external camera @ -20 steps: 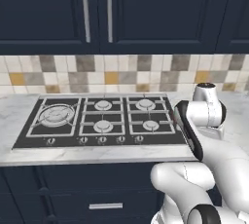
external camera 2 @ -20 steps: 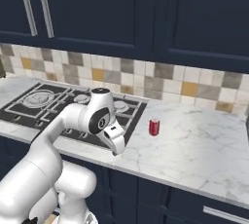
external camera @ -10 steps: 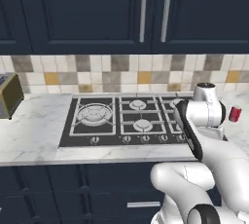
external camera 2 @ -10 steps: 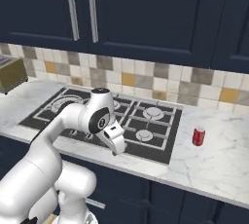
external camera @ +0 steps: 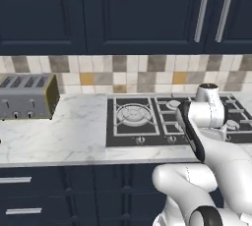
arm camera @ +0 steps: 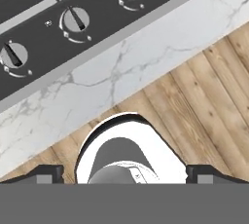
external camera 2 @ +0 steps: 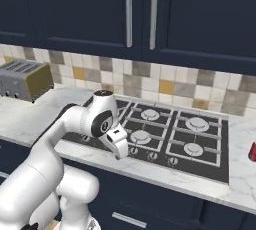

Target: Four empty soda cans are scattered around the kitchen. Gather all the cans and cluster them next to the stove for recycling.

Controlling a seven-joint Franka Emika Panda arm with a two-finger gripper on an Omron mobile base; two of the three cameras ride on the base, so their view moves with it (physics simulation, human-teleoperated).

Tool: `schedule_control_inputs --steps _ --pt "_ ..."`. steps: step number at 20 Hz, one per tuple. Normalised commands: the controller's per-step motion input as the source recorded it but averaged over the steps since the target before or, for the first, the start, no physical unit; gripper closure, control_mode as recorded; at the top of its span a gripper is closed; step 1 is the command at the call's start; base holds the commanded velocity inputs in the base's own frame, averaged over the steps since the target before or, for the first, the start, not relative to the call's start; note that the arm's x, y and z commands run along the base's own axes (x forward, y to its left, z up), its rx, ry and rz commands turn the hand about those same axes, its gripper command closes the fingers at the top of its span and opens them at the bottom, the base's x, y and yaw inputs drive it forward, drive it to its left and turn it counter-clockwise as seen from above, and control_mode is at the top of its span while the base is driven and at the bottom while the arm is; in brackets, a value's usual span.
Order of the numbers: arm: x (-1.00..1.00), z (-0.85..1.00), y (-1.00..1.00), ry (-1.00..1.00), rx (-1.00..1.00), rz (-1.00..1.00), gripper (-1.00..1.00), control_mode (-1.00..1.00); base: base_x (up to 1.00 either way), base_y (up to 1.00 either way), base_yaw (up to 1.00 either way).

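Observation:
The stove is a flat black gas cooktop set in the white marble counter, and it also lies across the middle of the right base view. One red soda can stands on the counter just right of the stove, cut off by the picture's edge. My gripper hangs in front of the stove's knob row, pointing down, far left of the can. In the hand view its fingertips stand wide apart, open and empty, over the floor just in front of the counter's front edge.
A steel toaster sits on the counter left of the stove, against the tiled backsplash. Navy cabinets hang above and run below the counter. Wooden floor lies beneath the gripper.
The base has driven left, so both base views shifted right: the toaster came into view and the red can slid to the right edge. The arm keeps its pose and the gripper stays open.

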Motion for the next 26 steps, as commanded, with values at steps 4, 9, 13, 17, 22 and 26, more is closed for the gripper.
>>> schedule_control_inputs --steps 4,9,13,17,22,26 --pt "0.0 0.0 0.0 0.0 0.0 0.0 -1.0 1.0 0.09 0.74 0.0" --pt "0.0 0.0 0.0 0.0 0.0 0.0 -1.0 1.0 0.11 0.75 0.0" --pt "0.0 0.0 0.0 0.0 0.0 0.0 -1.0 1.0 0.12 0.75 0.0" --pt "0.0 0.0 0.0 0.0 0.0 0.0 -1.0 1.0 0.11 0.74 0.0" --pt "0.0 0.0 0.0 0.0 0.0 0.0 -1.0 1.0 0.08 0.73 -0.01" --pt "0.0 0.0 0.0 0.0 0.0 0.0 -1.0 1.0 0.05 0.71 -0.02"
